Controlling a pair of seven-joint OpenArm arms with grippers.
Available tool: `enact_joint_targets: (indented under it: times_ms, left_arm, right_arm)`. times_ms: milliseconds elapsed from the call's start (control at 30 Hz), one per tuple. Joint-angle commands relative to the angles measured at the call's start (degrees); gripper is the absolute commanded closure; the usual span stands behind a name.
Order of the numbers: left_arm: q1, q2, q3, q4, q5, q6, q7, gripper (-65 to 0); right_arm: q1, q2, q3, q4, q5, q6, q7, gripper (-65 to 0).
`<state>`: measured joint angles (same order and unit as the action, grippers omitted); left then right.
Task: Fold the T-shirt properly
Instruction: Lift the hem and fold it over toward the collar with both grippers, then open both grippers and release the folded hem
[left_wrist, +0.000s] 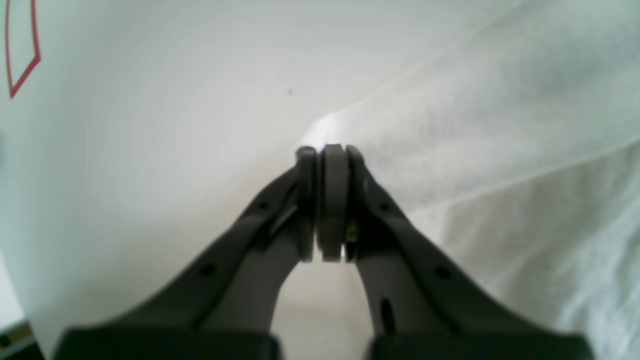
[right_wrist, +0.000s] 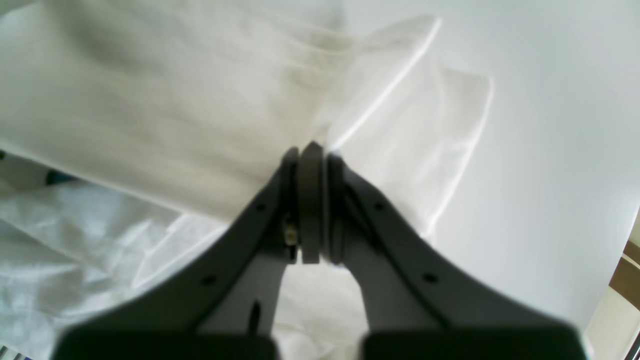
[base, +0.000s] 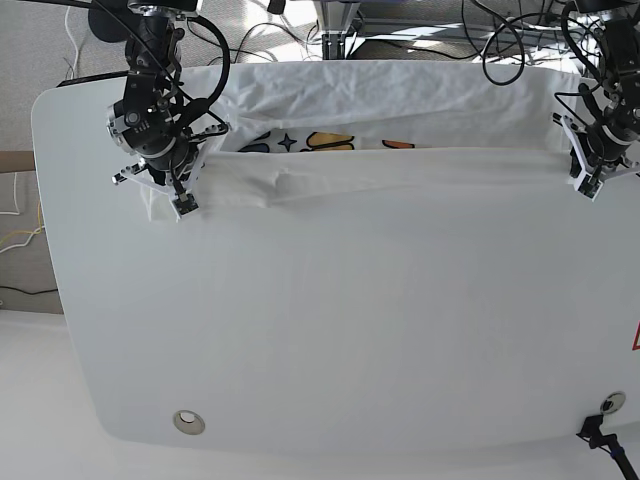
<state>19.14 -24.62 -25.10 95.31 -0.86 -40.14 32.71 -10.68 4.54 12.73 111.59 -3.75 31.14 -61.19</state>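
I have my left hand (left_wrist: 332, 150) and right hand (right_wrist: 310, 148) each pinched shut on an end of the tee (base: 400, 160), seemingly its hem, stretched across the counter's (base: 330, 330) far edge so the fold lands straight.

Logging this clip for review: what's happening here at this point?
A two-armed robot is folding a white T-shirt stretched across the far side of a white table. The left hand and the right hand are each shut on the fabric at opposite ends. In the base view a long strip of cloth lies folded over, with a little of the colourful print showing behind it. The fold looks only partly done.
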Motion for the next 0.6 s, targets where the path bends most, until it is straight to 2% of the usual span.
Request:
enact_joint_targets:
  times_ms: [0,67,200,233,333,400,467,567]
  left_arm:
    - [0.07,-1.97,-0.61,0.82,-0.76,0.14,-1.46,0.0]
    - [0.25,-2.24,-0.61,0.65,-0.68,0.14,-1.28,0.0]
    - [0.25,-3.29,-0.61,0.65,-0.68,0.14,2.85,0.0]
    - [0.25,-3.73,-0.61,0.65,-0.68,0.14,3.12,-2.0]
    - [0.25,-3.91,-0.70,0.74,-0.68,0.14,3.12,-23.4]
    - [0.16,-3.99,-0.70,0.74,-0.68,0.14,3.20,-32.9]
    - [0.07,-5.22,-0.70,0.82,-0.76,0.14,3.20,-37.1]
    - [-2.30,-5.40,-1.31,1.09,-1.11,0.14,2.94,-37.7]
  right_arm:
    - [0.61,0.17,0.24,0.89,-0.60,-0.23,0.49,0.0]
    - [-0.27,0.17,0.24,0.89,-0.34,-0.23,0.49,-4.4]
    - [-0.44,0.43,0.24,0.89,-0.69,-0.23,0.49,-14.3]
    - [-0.44,0.43,0.24,0.89,-0.69,-0.23,0.49,-16.5]
    - [-0.44,0.43,0.24,0.89,-0.69,-0.23,0.49,-24.6]
    - [-0.44,0.43,0.24,0.89,-0.78,-0.23,0.49,-29.9]
    - [-0.18,0.43,0.24,0.98,-0.78,-0.23,0.49,-34.1]
    - [1.23,0.52,0.32,1.16,-0.69,-0.23,0.75,-34.8]
